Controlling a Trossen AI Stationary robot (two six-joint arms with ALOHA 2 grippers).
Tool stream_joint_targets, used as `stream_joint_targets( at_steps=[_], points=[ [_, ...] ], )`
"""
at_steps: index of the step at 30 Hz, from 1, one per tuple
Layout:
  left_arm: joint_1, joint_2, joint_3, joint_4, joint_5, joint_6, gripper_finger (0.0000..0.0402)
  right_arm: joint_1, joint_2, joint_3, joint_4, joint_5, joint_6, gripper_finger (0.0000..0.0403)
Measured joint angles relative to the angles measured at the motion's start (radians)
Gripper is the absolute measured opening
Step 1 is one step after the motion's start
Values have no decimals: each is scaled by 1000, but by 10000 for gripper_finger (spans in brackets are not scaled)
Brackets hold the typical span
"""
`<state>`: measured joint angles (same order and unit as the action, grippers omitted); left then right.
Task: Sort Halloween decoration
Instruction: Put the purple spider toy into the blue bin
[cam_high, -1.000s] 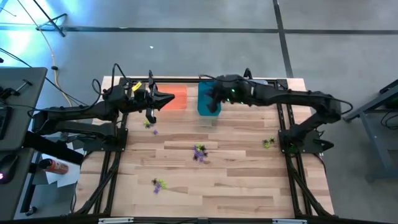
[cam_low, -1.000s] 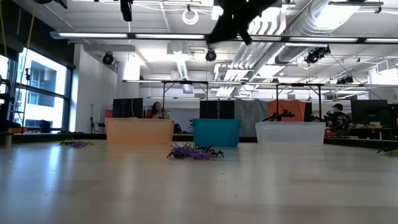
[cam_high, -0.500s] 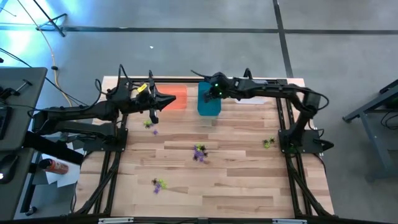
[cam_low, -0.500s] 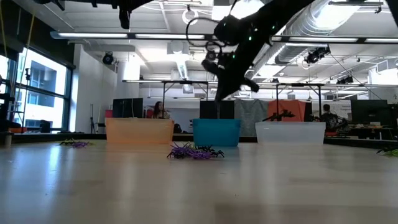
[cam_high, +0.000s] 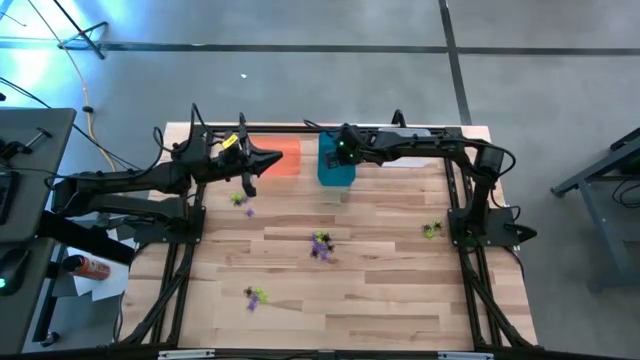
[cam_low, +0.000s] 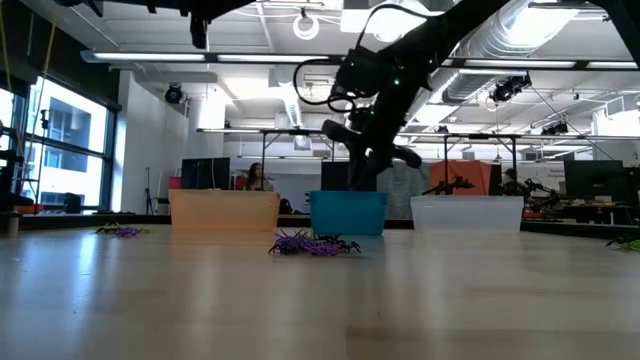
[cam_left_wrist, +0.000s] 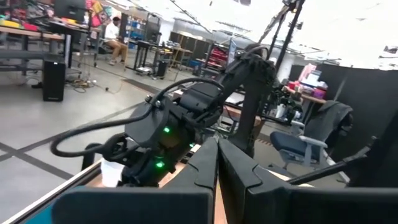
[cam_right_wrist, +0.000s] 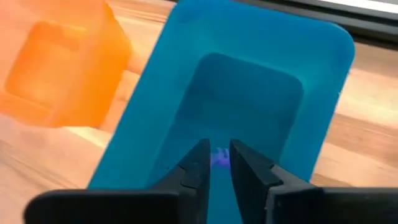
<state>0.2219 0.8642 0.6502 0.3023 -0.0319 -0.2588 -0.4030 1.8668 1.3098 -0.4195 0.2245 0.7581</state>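
Right wrist view: my right end effector (cam_right_wrist: 216, 163) hangs over the teal bin (cam_right_wrist: 249, 93), fingers slightly parted, a purple spider trinket (cam_right_wrist: 218, 157) showing between them inside the bin. My left end effector (cam_high: 243, 168) is closed beside the orange bin (cam_high: 285, 157). More purple, yellow-green and black trinkets (cam_high: 321, 245) lie scattered on the wooden surface (cam_high: 380, 290).

Both arms are dark, jointed and slim, with loose black cables looping off them. The left arm (cam_high: 130, 182) wears a yellow tag near its wrist. Small green lights glow on the right arm (cam_high: 430, 150). Each tool ends in two dark tapered fingers (cam_right_wrist: 198, 163).
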Motion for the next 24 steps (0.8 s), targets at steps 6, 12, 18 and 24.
stream_joint_targets(
  at_steps=[6, 12, 18, 24],
  points=[
    [0, 0, 0, 0, -36, 0, 0, 6, 5, 0, -10, 0, 28, 101],
    [0, 0, 0, 0, -37, 0, 0, 5, -46, 0, -8, 10, -34, 141],
    [0, 0, 0, 0, -36, 0, 0, 6, -205, 0, -18, 35, -230, 169],
    [0, 0, 0, 0, -36, 0, 1, 45, -385, 0, -44, 28, -423, 172]
  ],
)
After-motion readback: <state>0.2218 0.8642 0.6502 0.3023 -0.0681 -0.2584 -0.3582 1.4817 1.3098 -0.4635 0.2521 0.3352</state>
